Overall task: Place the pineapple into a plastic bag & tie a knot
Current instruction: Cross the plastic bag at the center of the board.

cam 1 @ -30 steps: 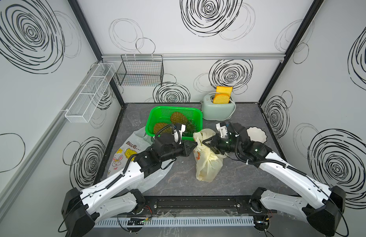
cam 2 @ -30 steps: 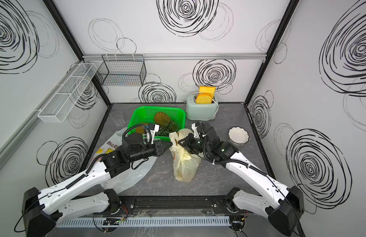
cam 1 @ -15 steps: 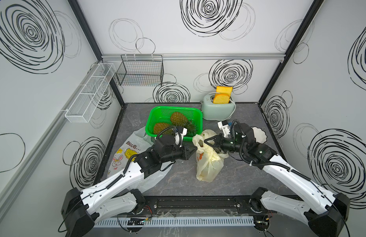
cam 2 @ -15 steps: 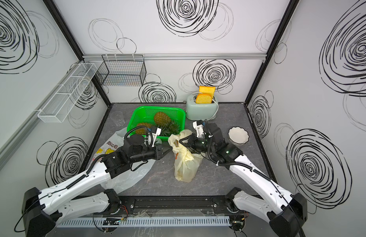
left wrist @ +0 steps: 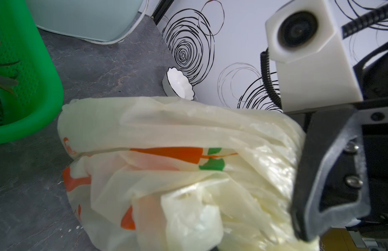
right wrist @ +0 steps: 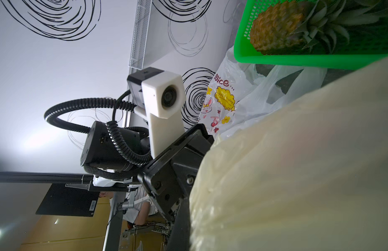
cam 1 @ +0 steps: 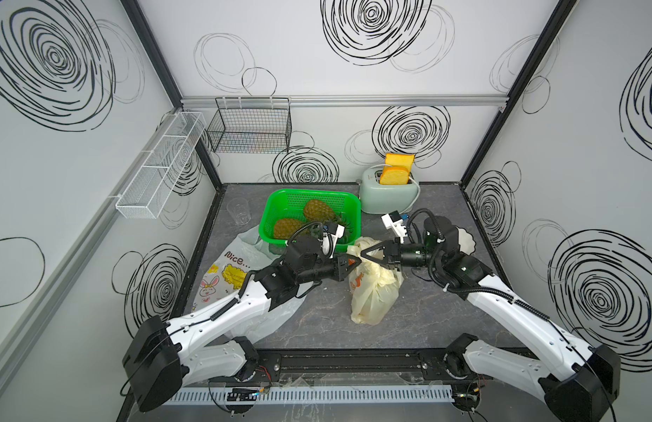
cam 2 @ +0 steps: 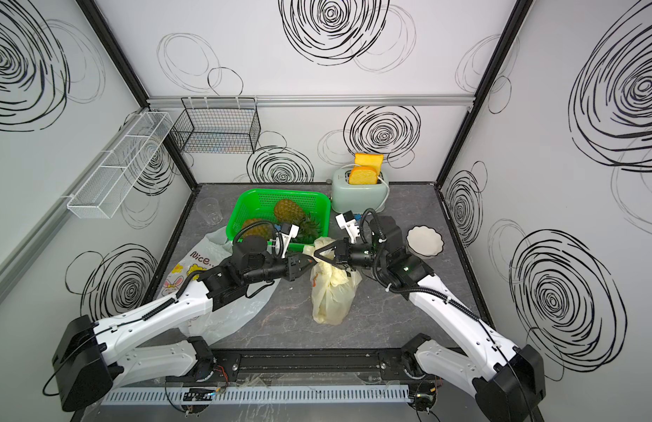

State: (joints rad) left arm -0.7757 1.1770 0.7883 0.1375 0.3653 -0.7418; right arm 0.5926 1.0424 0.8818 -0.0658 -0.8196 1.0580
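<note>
Standing mid-table, the pale yellow plastic bag [cam 1: 372, 296] bulges as if the pineapple sits inside, though you cannot see the fruit. Its gathered neck lies directly between your 2 tips: left gripper [cam 1: 353, 262] and right gripper [cam 1: 366, 253] are both clenched on it, nose to nose, equally near. 2 spare pineapples [cam 1: 319, 210] lie in the green plastic basket [cam 1: 313, 192] behind.

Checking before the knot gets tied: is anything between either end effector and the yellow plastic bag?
Nothing visible does. The left end effector and right end effector are both shut on the gathered top of the yellow plastic bag; the green basket stands behind it.
</note>
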